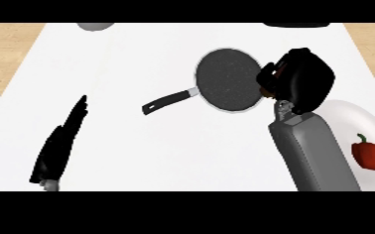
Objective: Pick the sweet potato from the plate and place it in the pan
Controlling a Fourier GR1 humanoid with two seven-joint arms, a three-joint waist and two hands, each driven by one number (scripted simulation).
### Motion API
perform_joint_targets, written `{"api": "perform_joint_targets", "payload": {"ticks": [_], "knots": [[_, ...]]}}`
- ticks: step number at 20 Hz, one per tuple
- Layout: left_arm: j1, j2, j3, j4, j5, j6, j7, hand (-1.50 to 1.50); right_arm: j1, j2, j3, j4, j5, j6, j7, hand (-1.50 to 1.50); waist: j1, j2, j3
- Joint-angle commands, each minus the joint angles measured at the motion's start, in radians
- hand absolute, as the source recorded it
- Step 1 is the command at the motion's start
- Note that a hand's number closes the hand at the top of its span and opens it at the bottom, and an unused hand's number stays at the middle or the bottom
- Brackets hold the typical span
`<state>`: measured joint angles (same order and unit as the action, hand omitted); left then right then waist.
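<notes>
right hand [302, 79]: fingers curled shut round something, at the pan's right rim; likely carrying the load across for the drop
sweet potato [268, 93]: only a small brown-orange bit peeks out at the fingers' lower left edge, rest hidden inside the curl; held above the surface, not yet in the pan
long axis: cannot tell, too much covered by the fingers
pan [228, 80]: dark, round, just left of the fingers, nothing in it; handle runs away from the fingers toward lower left, so the bowl side faces the hand
plate [344, 114]: white, below and right of the fingers, partly under the grey forearm
red pepper [363, 151]: lies on the plate, well below the fingers, stem up
left hand [62, 141]: far left of the fingers, straight and relaxed, resting on the surface
surface [147, 144]: white
</notes>
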<state>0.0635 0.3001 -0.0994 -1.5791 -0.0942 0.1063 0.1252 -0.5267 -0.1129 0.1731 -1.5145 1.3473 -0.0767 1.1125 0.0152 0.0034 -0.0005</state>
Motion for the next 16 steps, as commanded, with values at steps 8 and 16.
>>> {"api": "perform_joint_targets", "payload": {"ticks": [8, 16], "knots": [[-0.009, 0.013, 0.006, -0.007, 0.007, -0.048, -0.022, 0.0, -0.286, 0.061, -0.319, 0.631, -0.147, -0.331, -0.152, 1.5, 0.035, 0.015, 0.002], [-0.008, -0.035, -0.04, -0.036, -0.034, -0.014, -0.007, 0.0, -0.365, 0.076, -0.484, 0.902, -0.341, -0.394, -0.328, 1.5, 0.057, 0.027, 0.005]]}}
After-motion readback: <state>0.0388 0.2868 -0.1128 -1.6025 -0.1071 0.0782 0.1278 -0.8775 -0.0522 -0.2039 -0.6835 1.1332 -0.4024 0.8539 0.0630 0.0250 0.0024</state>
